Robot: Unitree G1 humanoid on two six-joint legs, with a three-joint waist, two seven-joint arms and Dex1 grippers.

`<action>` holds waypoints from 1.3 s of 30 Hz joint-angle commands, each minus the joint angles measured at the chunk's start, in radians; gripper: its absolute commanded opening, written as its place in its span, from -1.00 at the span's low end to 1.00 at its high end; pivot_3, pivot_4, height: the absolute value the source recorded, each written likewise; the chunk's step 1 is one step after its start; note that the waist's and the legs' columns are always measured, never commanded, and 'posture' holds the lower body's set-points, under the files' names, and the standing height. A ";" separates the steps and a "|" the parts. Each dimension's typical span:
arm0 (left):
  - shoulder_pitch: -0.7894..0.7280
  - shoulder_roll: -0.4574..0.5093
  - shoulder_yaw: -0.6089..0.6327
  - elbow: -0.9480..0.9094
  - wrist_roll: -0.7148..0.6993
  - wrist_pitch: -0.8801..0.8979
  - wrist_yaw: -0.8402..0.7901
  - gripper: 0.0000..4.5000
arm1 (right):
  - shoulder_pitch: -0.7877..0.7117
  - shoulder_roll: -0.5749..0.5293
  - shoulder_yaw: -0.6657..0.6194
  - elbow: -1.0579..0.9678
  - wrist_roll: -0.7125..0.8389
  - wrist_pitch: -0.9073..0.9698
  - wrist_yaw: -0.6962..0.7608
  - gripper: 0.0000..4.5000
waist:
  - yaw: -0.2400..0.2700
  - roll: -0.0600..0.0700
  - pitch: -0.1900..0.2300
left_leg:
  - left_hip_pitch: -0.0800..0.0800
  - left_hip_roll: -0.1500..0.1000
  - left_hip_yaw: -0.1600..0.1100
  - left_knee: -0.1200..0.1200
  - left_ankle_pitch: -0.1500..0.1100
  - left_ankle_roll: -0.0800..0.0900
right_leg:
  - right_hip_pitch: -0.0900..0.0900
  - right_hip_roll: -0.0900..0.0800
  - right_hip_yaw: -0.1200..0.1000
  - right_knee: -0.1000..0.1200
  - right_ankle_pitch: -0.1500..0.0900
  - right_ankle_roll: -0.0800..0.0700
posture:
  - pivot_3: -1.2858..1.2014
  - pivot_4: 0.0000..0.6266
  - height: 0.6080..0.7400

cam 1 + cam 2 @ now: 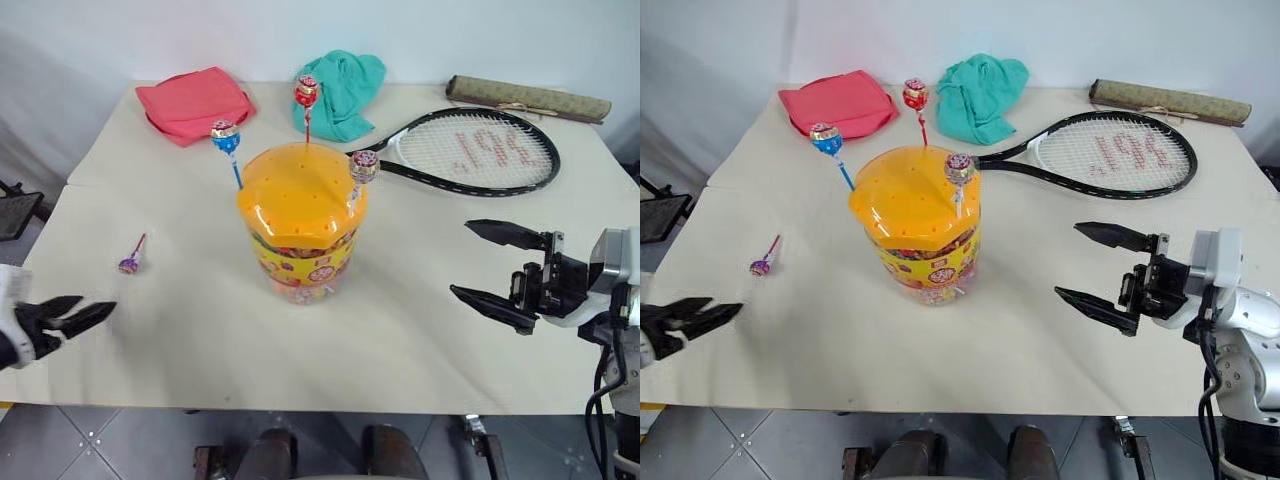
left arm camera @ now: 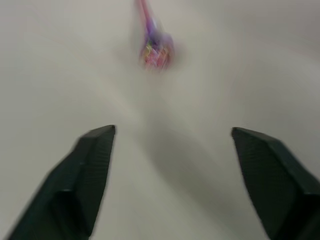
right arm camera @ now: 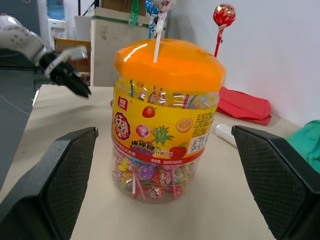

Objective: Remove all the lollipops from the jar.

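Note:
The jar (image 1: pixel 300 240), a clear tub with an orange domed lid, stands upright mid-table. Three lollipops stick up from holes in its lid: red (image 1: pixel 306 92) at the back, blue (image 1: pixel 224 134) on the left, pinkish-silver (image 1: pixel 364 165) on the right. A purple lollipop (image 1: pixel 129 264) lies flat on the table left of the jar. My left gripper (image 1: pixel 97 305) is open and empty near the table's front left edge, a little short of the purple lollipop (image 2: pixel 156 50). To the right of the jar, my right gripper (image 1: pixel 460 258) is open, pointing at it and apart from it.
At the back of the table (image 1: pixel 420 340) lie a red cloth (image 1: pixel 195 100), a teal cloth (image 1: pixel 345 90), a tennis racket (image 1: pixel 475 150) and a rolled mat (image 1: pixel 528 98). The tabletop is under both grippers.

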 commanded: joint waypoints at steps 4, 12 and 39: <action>-0.142 0.117 0.083 0.095 -0.054 -0.192 -0.265 0.74 | -0.010 -0.049 -0.088 0.014 0.006 -0.012 -0.008 1.00 | 0.012 0.003 0.001 | 0.001 0.000 0.000 0.000 0.000 0.000 | 0.002 -0.001 -0.001 -0.002 0.000 0.000 | 0.03 -0.52 1.00; -0.631 -0.027 -0.252 -0.165 -0.186 -0.129 -0.187 0.99 | -0.033 -0.035 -0.102 -0.004 0.006 -0.022 -0.045 1.00 | 0.029 0.001 0.002 | -0.002 -0.002 -0.006 0.006 0.000 0.001 | 0.003 -0.001 -0.001 0.003 0.000 0.001 | 0.03 -0.52 1.00; -0.939 -0.257 -0.506 -0.041 -0.117 -0.060 -0.248 -0.89 | 0.045 -0.006 -0.100 -0.072 -0.012 -0.060 -0.116 1.00 | -0.017 0.001 0.002 | -0.001 -0.006 -0.003 0.005 0.000 0.001 | 0.003 -0.001 -0.009 0.004 0.001 0.001 | 0.03 -0.52 1.00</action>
